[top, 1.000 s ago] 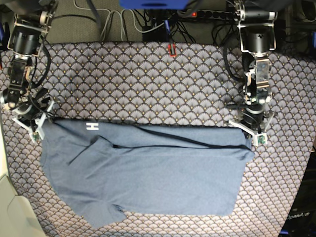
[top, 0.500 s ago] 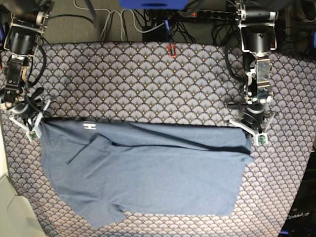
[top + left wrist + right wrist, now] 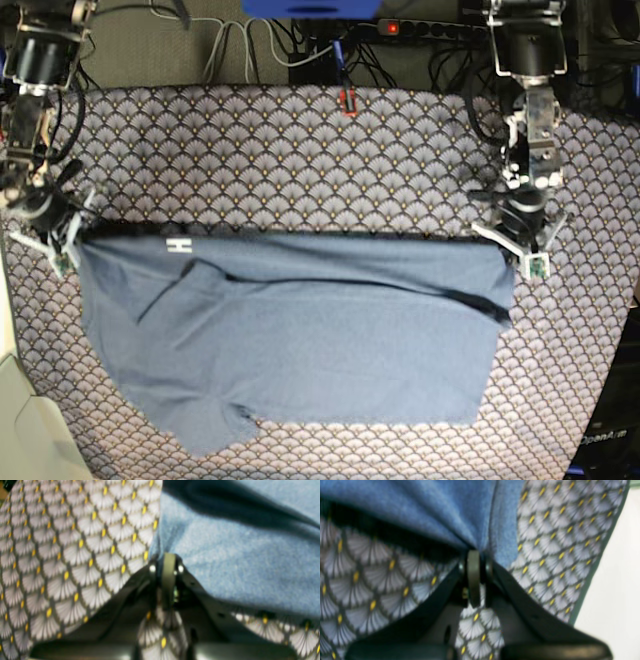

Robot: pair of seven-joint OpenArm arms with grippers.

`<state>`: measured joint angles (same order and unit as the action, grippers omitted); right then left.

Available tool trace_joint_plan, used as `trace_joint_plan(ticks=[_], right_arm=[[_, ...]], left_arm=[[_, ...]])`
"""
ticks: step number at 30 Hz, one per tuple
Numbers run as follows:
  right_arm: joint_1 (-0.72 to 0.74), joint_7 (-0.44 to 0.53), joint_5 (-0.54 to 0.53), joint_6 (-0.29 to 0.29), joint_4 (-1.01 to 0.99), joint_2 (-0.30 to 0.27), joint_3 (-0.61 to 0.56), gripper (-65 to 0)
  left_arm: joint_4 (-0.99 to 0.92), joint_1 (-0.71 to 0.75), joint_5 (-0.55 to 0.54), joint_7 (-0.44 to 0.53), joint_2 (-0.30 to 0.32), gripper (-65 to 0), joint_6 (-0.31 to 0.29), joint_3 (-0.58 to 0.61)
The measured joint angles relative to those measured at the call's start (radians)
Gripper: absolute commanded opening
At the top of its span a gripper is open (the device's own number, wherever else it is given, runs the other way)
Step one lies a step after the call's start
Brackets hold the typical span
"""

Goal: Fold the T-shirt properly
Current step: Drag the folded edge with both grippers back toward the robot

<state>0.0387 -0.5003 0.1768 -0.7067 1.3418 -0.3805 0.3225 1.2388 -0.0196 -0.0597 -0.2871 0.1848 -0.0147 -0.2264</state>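
On the left of the base view, the right gripper (image 3: pixel 62 240) sat near the left edge of the scallop-patterned tablecloth (image 3: pixel 300 150), clamped on the upper left corner of the T-shirt (image 3: pixel 300 340); in the right wrist view its jaws stood together with the blue cloth (image 3: pixel 460 512) gathered into them, puckered in folds that ran up and away from the tips, and the fabric there hung a little off the tablecloth (image 3: pixel 365 580) with a dark shadow beneath it. Just to the right of that corner a small white mark (image 3: pixel 180 245) showed on the shirt's top edge (it looked like a block letter H); the top edge then ran nearly straight across the table, and a dark crease slanted below it toward the right side. A sleeve lay folded over the body on the left, and the lower hem reached near the table's near edge. On the right of the base view the left gripper (image 3: pixel 520 250) pinched the shirt's upper right corner; the left wrist view showed its jaws closed on the blue fabric (image 3: pixel 225 562), which spread away to the right over the tablecloth (image 3: pixel 62 555).
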Motion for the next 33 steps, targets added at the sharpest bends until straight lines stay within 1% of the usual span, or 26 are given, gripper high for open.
trace_joint_plan(ticks=[9,11,13,16,20,22,25,28,30,33], right_arm=[[-0.121,0.009,-0.001,0.001,0.096,-0.001,0.005,-65.0],[-0.146,0.014,-0.013,0.0,0.111,0.001,0.034,-65.0],[-0.163,0.011,-0.002,0.0,0.122,-0.001,0.044,-65.0],[-0.18,0.015,-0.015,-0.001,0.128,0.001,0.066,-65.0],[-0.211,0.016,-0.021,-0.004,0.129,0.002,0.106,-65.0],[-0.227,0.015,-0.024,-0.004,0.13,0.012,0.125,-65.0],[-0.255,0.019,-0.021,-0.005,0.13,0.026,0.142,-65.0],[-0.293,0.027,-0.024,-0.006,0.132,0.029,0.144,-65.0],[-0.316,0.041,-0.024,-0.002,0.141,0.046,0.153,-65.0],[-0.357,0.026,-0.016,-0.003,0.19,0.053,0.152,-65.0]], left_arm=[[0.148,0.132,0.005,0.006,0.0,-64.5,0.004,-0.001],[0.168,0.169,0.004,0.003,0.0,-64.5,0.003,-0.002],[0.189,0.198,0.003,0.0,0.0,-64.5,0.003,-0.002],[0.226,0.24,0.0,0.01,-0.003,-64.5,-0.011,-0.039],[0.24,0.285,-0.003,0.003,-0.002,-64.5,-0.008,-0.056],[0.251,0.311,-0.004,0.002,-0.002,-64.5,-0.014,-0.056],[0.284,0.355,-0.012,0.006,0.022,-64.5,-0.017,-0.054],[0.306,0.383,-0.011,0.007,0.023,-64.5,-0.012,-0.055],[0.314,0.402,-0.011,0.003,0.023,-64.5,-0.01,-0.055],[0.33,0.436,-0.011,0.007,0.023,-64.5,-0.011,-0.055]])
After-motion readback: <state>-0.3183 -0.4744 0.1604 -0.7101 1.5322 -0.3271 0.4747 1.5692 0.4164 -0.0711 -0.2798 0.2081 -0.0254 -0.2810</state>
